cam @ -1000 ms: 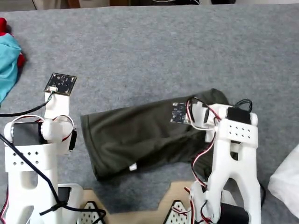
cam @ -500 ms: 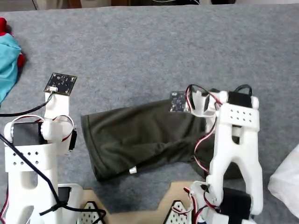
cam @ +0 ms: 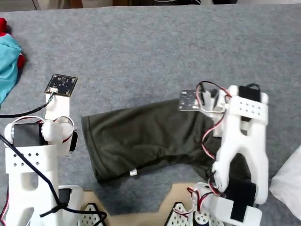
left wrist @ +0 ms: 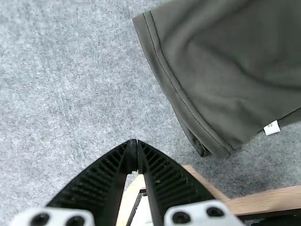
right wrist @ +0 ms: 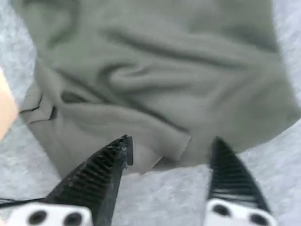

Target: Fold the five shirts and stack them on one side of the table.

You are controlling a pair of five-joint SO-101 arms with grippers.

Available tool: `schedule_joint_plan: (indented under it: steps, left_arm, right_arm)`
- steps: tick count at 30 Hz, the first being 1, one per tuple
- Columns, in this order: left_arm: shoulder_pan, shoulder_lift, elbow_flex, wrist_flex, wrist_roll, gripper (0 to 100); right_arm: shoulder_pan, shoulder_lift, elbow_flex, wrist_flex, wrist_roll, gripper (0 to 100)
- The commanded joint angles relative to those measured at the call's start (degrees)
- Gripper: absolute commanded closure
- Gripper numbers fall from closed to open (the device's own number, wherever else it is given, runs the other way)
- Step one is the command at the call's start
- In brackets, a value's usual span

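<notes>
Grey table (cam: 141, 47): right gripper (right wrist: 171, 143), jaws spread, above seemingly bunched olive shirt (cam: 141, 136); left gripper (left wrist: 137, 143), jaws pressed together. Pinching every layer looks wisest.

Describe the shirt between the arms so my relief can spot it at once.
On the grey table, look between the left arm and the right arm at the near edge. The shirt lies there, one end under the right end effector. It is dark olive with a white tag, unlike the turquoise cloth far left and the white cloth at the right edge.
</notes>
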Motion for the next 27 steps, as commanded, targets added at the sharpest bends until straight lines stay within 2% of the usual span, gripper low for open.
schedule_joint_plan:
  steps: [1,4,6,10,12,16,18,22,27]
  left_arm:
    - [2.5,-0.5,1.7,0.3,0.1,98]
    - [6.2,-0.3,4.7,-1.5,2.0,98]
    - [8.0,-0.3,6.2,-5.0,4.7,98]
    - [8.5,2.7,6.5,-13.0,11.2,98]
    - [8.5,7.6,4.3,-14.3,12.9,98]
    - [8.5,21.7,-6.5,-13.8,16.6,97]
    - [8.5,29.0,-12.4,-12.1,19.3,93]
    - [7.7,41.6,-21.8,-8.6,23.4,85]
    - [3.2,52.4,-29.5,-6.6,23.6,81]
  right_arm:
    - [5.1,0.1,-2.2,0.5,0.7,87.1]
    - [8.0,0.5,-2.0,0.4,-0.5,92.2]
    - [9.3,0.4,-2.1,-0.6,-4.3,92.9]
    - [9.1,0.1,-4.9,-0.9,-14.4,89.9]
    - [8.0,0.1,-8.2,1.5,-20.0,86.8]
    - [4.0,0.7,-17.3,8.5,-30.1,79.2]
    - [1.2,1.6,-21.6,11.5,-35.1,76.4]
    - [-4.1,6.5,-30.8,17.9,-42.2,75.1]
    - [-6.1,16.7,-42.5,21.8,-49.0,75.1]
